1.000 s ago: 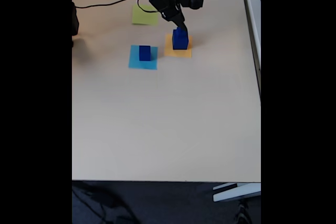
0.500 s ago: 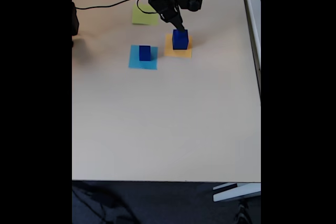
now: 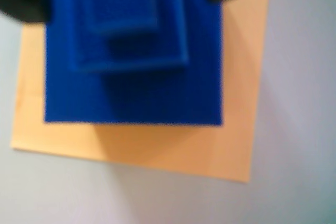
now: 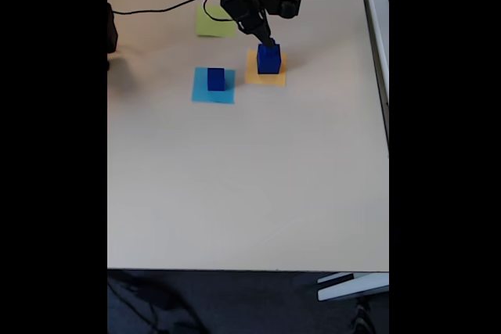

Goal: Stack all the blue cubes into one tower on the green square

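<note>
Straddling stacked blue cubes (image 3: 131, 77) — end effector (image 4: 270, 42) — orange-yellow square (image 3: 173, 150).

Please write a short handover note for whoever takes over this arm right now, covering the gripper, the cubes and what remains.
Gripper: at the top of the blue stack on the orange square; it is partly open.
Stack: the wrist view shows stepped blue cubes, smaller on larger; the exact count is unclear.
Another blue cube stands alone on the light-blue square.
The green square has no cube on it.
Done: nothing on green yet.
Left: build the whole tower on the green square, largest cube first.
</note>
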Controlling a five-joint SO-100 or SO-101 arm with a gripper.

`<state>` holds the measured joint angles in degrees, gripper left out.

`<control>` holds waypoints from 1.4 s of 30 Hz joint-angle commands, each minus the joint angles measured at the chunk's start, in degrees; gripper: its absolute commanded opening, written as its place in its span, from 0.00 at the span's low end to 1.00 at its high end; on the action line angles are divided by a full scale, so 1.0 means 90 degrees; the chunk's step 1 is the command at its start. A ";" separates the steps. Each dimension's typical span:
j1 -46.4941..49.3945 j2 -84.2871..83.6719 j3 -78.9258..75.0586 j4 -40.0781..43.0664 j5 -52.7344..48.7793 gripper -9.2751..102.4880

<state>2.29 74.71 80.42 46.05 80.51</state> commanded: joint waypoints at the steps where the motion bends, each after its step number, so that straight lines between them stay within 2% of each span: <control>1: 0.0088 0.0195 -0.0049 -0.0146 -0.0059 0.20; 42: 0.0215 0.0322 -0.0010 -0.0098 -0.0225 0.11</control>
<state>3.34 74.71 80.86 46.05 78.84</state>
